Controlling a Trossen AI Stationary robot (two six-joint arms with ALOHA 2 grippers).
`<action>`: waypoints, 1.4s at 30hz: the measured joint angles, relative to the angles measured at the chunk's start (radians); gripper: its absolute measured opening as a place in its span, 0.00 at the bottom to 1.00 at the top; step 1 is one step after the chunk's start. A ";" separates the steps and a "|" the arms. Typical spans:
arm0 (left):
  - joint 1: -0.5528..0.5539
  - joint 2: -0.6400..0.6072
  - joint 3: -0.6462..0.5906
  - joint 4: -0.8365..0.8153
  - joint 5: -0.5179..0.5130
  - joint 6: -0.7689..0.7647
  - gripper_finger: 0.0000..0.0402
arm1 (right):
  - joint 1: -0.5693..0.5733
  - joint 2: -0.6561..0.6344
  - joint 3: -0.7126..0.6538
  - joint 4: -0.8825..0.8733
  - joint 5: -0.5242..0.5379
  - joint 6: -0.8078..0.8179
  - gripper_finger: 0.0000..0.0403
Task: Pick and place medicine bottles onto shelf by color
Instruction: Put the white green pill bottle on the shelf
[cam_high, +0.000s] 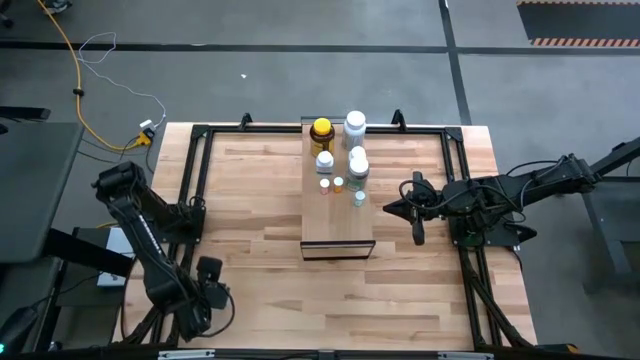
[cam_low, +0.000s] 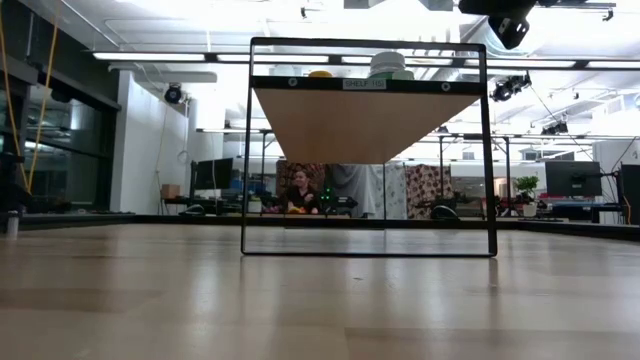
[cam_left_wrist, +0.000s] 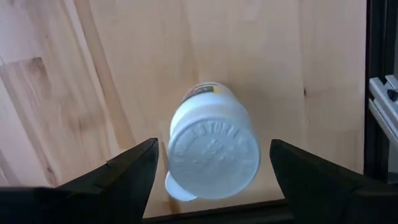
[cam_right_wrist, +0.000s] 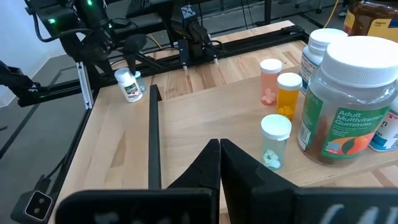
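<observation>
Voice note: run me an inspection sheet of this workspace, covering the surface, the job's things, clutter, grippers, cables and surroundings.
Surface: butcher-block table, bare wood around the shelf.
Job's things: shelf at the table's middle, carrying eight bottles, among them the amber bottle, the gummies bottle, the orange vial and the greenish vial. One white bottle stands off the shelf, on the table near the left arm.
Clutter: nothing seen.
Grippers: left gripper open, its fingers either side of the white bottle. Right gripper shut, beside the shelf, holding nothing.
Cables: yellow cable on the floor beyond the table.
Surroundings: a person seated far behind the table.
</observation>
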 joint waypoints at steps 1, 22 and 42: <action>0.000 0.005 0.000 0.008 0.000 0.000 0.74 | 0.000 0.000 0.000 0.000 0.000 0.000 0.00; 0.002 0.038 -0.081 0.121 -0.008 -0.022 0.73 | 0.000 0.000 0.000 0.000 0.000 0.003 0.00; 0.041 -0.004 -0.053 0.086 0.078 0.026 0.56 | 0.000 0.000 -0.001 0.000 0.000 0.003 0.00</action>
